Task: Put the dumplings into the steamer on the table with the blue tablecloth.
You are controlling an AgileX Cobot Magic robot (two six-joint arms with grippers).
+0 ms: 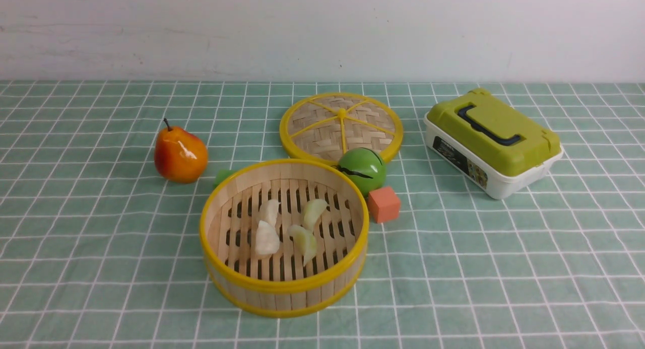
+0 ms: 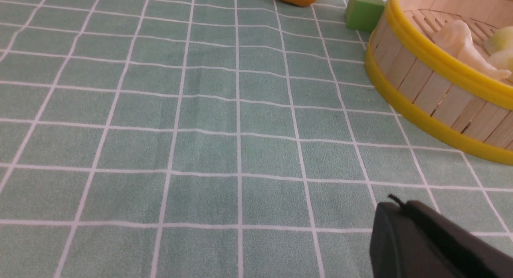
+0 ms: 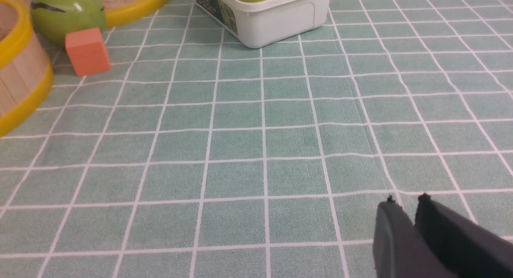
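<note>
With our left gripper [image 2: 394,203] shut, we see four glossy cream dumplings [image 1: 267,238] inside the round bamboo steamer [image 1: 237,281]; our right gripper [image 3: 404,201] stands slightly parted, empty.

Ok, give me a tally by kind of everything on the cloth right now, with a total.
Dumplings, all in the steamer: 4
Steamer basket: 1
Woven steamer lid: 1
Pear: 1
Green round fruit: 1
Orange cube: 1
Green block: 1
Green-lidded white box: 1
Total: 11
</note>
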